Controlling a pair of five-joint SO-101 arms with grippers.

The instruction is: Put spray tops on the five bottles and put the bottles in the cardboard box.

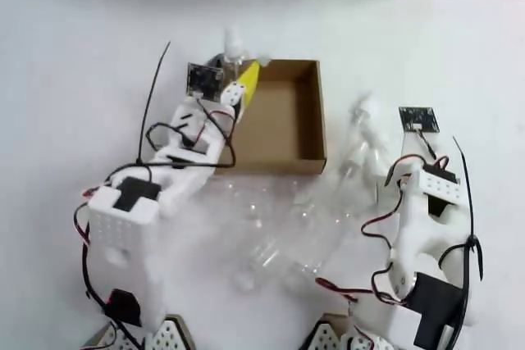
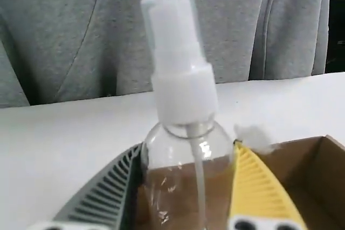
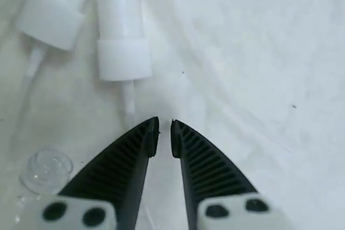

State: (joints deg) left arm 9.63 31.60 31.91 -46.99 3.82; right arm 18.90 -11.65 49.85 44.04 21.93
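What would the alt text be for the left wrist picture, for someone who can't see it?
A clear bottle with a white spray top on it is gripped between two ribbed fingers, one grey and one yellow. Beyond it are part of a cardboard box, a white table and grey fabric.

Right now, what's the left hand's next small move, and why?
Probably open the fingers and let go of the bottle. The left hand is shut on that bottle, whose spray top is already on, held upright in the box's corner.
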